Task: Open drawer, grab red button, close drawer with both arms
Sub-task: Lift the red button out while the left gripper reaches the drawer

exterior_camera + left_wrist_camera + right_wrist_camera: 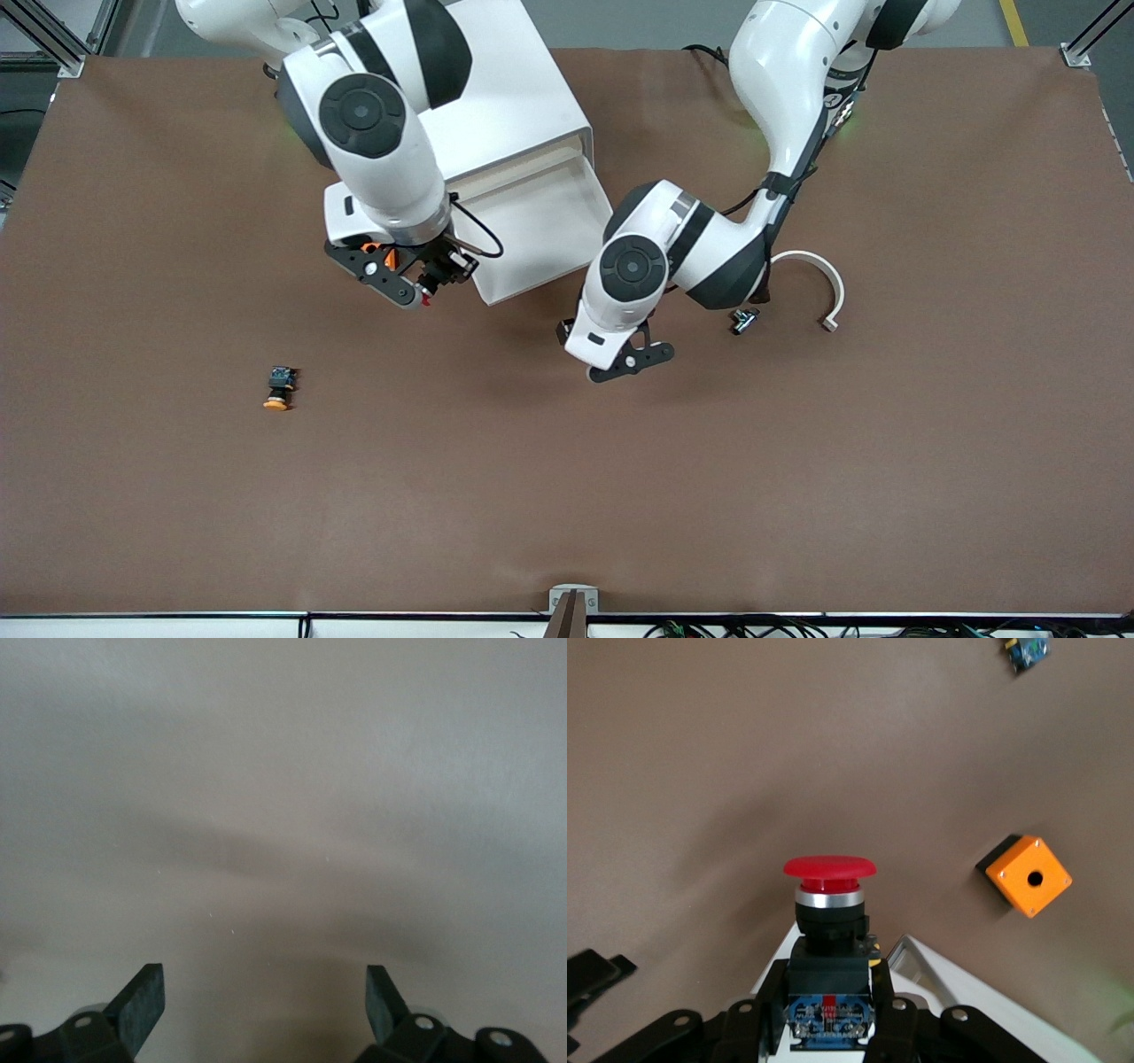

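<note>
The drawer [554, 217] stands pulled out of the white cabinet [505, 106], its tray bare inside. My right gripper [427, 285] hangs over the table beside the drawer's front corner, shut on the button [426, 300]. In the right wrist view the button [830, 895] shows its red cap, black body and blue rear end, with the right gripper [830, 992] clamped on the body and a drawer corner [970, 997] below. My left gripper [611, 354] hovers at the drawer's other front corner. The left gripper [266, 992] is open, empty, and faces a pale surface.
An orange-capped button [280, 390] lies on the brown table toward the right arm's end, nearer the camera. An orange cube [1025, 874] with a round hole rests on the table. A white curved piece [828, 288] and a small dark part [742, 320] lie toward the left arm's end.
</note>
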Controlling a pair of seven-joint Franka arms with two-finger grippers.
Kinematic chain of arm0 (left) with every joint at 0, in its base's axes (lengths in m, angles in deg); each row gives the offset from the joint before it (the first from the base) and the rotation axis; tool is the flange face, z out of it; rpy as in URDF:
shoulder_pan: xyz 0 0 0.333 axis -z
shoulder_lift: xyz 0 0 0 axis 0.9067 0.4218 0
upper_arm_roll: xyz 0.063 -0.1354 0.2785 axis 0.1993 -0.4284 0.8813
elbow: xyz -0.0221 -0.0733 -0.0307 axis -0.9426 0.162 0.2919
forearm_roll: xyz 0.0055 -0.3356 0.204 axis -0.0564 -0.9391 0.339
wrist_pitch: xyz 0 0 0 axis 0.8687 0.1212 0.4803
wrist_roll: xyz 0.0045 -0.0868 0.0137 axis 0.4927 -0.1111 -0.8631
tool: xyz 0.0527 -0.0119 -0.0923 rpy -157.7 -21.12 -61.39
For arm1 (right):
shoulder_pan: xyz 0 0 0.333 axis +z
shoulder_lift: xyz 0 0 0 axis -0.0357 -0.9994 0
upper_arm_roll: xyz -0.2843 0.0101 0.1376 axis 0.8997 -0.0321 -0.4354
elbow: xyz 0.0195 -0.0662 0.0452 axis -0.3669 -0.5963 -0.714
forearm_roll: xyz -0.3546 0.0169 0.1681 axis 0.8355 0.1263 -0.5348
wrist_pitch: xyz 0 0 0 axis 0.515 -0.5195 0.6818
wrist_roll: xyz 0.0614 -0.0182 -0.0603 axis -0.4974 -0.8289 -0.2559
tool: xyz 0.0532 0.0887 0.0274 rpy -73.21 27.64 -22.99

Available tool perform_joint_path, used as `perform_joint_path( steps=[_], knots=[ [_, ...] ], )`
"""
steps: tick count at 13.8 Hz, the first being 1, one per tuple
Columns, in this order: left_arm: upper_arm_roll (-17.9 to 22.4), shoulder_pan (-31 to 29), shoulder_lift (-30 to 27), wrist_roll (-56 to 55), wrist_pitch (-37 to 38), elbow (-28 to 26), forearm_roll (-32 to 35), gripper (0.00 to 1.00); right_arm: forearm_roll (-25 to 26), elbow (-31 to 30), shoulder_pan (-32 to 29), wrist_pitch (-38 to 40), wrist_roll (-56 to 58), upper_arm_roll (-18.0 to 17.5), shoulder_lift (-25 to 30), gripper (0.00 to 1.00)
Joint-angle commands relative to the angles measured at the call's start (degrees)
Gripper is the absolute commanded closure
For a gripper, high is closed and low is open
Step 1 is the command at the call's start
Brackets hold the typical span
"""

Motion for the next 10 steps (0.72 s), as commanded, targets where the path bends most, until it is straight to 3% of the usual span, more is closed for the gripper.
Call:
perform_joint_path(
  steps=[1,7,10],
  knots=[
    [0.2,1.86,-0.02,0.41,-0.59,-0.79,0.36,0.01,0.0,-0.55,-2.84,0.07,6.29,-0.69,1.19,1.0],
    [0.11,6.25,0.33,0.5,-0.59,-1.67,0.36,0.01,0.43,-1.34,-7.23,-0.37,16.92,-0.69,0.84,1.0],
    [0.11,7.84,0.33,0.59,-0.59,-2.45,0.18,0.01,0.26,-4.14,-11.27,-4.14,25.53,-0.78,0.93,1.0]
  ],
)
